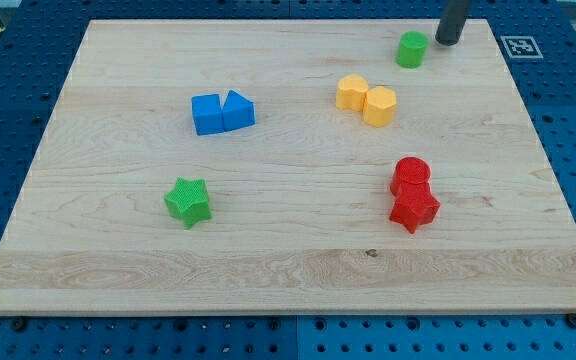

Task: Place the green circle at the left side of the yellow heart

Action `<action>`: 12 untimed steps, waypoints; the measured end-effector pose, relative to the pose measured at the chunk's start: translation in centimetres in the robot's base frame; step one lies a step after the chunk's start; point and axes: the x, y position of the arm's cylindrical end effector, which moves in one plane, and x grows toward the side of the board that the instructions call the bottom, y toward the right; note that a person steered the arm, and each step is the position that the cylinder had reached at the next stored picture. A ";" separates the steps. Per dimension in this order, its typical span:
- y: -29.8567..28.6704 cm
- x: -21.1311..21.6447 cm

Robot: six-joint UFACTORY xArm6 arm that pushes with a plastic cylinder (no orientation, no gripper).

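The green circle (412, 49) sits near the view's top right of the wooden board (118, 280). My tip (448, 41) rests just to its right, a small gap apart. The yellow heart (351, 93) lies below and to the left of the green circle, touching a yellow hexagon (380, 105) on its right side.
A blue cube (207, 114) and a blue triangle (238, 110) touch each other at the upper left. A green star (188, 201) lies at the lower left. A red circle (411, 174) and a red star (414, 208) touch at the right.
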 end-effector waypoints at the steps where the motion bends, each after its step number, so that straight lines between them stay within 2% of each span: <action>1: 0.0 0.6; 3: 0.0 2.0; 12: -4.0 1.3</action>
